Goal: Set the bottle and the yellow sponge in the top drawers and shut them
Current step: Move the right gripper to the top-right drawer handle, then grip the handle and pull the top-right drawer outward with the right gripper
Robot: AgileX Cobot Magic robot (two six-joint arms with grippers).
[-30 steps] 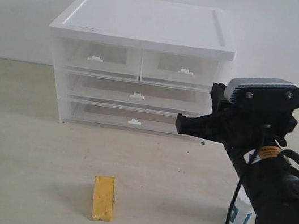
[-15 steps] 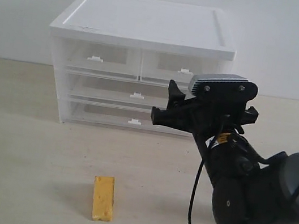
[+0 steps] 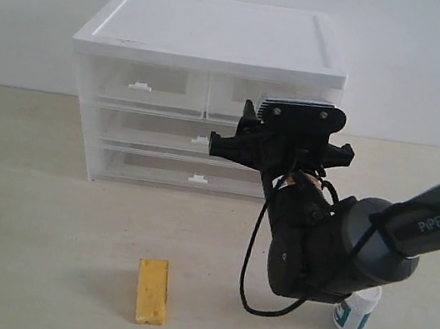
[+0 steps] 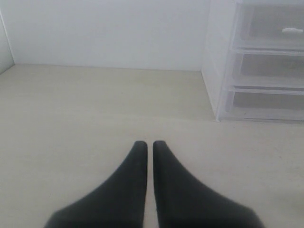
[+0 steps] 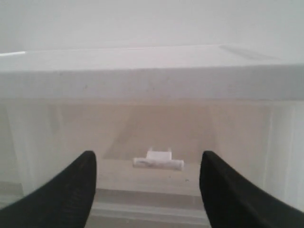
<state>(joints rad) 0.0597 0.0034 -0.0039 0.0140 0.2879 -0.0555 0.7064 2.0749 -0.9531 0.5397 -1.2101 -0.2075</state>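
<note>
Fingers (image 5: 71, 190) of the right gripper (image 5: 147, 159) stand spread wide and empty, one on either side of the white handle tab (image 5: 158, 163) on the right-hand one of the top drawers (image 3: 166, 84) (probably lined up to pull it, since both are shut). Both the yellow sponge (image 3: 152, 291) and the bottle (image 3: 354, 309) sit on the table (image 3: 43, 211), well apart. The right arm (image 3: 332, 251) reaches in low, wrist level, pointing at the cabinet (image 3: 217, 33). The left gripper (image 4: 149, 145) is pressed closed on nothing, well above the table.

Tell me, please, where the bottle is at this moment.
In the exterior view the bottle stands on the table at the lower right, partly hidden by the right arm, well to the right of the yellow sponge.
</note>
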